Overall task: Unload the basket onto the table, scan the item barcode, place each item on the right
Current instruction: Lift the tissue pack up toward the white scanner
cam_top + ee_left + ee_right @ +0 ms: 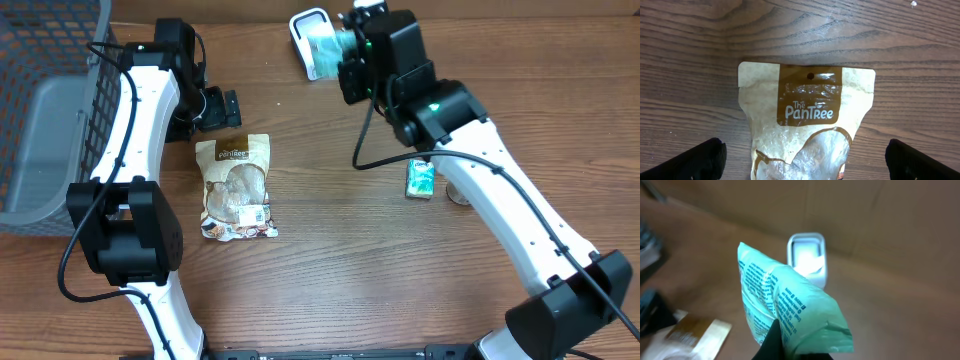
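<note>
Mint-green packet, print too small; brown pouch reads "The PanTree".

Cut off, covered, blurred
The pouch runs off the bottom edge; the packet covers the scanner base behind it, its print too blurred to read.
</note>
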You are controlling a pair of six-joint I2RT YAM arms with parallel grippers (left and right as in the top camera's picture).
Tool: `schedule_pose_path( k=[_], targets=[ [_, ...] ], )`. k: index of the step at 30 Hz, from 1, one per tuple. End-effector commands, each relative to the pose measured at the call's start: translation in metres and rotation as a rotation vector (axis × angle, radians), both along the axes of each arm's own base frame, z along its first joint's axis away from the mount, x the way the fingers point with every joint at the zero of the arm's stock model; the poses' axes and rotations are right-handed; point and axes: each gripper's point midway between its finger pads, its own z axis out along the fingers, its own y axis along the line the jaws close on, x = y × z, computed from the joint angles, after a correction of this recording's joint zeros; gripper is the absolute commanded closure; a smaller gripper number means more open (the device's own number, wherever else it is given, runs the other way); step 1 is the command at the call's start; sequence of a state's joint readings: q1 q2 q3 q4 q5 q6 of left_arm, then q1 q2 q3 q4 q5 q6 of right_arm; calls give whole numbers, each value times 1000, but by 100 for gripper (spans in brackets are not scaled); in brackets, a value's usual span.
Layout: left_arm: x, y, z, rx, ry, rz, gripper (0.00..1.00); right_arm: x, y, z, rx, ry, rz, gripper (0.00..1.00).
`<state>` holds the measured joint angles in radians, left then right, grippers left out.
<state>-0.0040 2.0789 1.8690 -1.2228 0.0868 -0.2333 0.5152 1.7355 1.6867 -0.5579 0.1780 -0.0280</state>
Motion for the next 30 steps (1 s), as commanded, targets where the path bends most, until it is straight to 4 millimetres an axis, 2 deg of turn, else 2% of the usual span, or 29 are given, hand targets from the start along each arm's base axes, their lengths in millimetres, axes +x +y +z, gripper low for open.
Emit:
schedule_pose_path(
  k=[1,7,13,21,27,30],
  targets=[
    [4,-1,16,-14,-43,0,0,21,1,13,-217,-166,-20,96],
    [4,-1,16,-14,-43,0,0,53,13,4,-440,-311,-24,96],
    [4,-1,16,-14,-43,0,0,82,18,-18,-619,-395,-35,96],
    [4,-1,16,-14,-43,0,0,107,34,-63,-783,-444,28,96],
    [4,-1,16,-14,-43,0,0,121,34,-87,-885,-482,-5,96],
    [4,-1,16,-14,-43,0,0,127,35,-110,-946,-475,18,96]
  ],
)
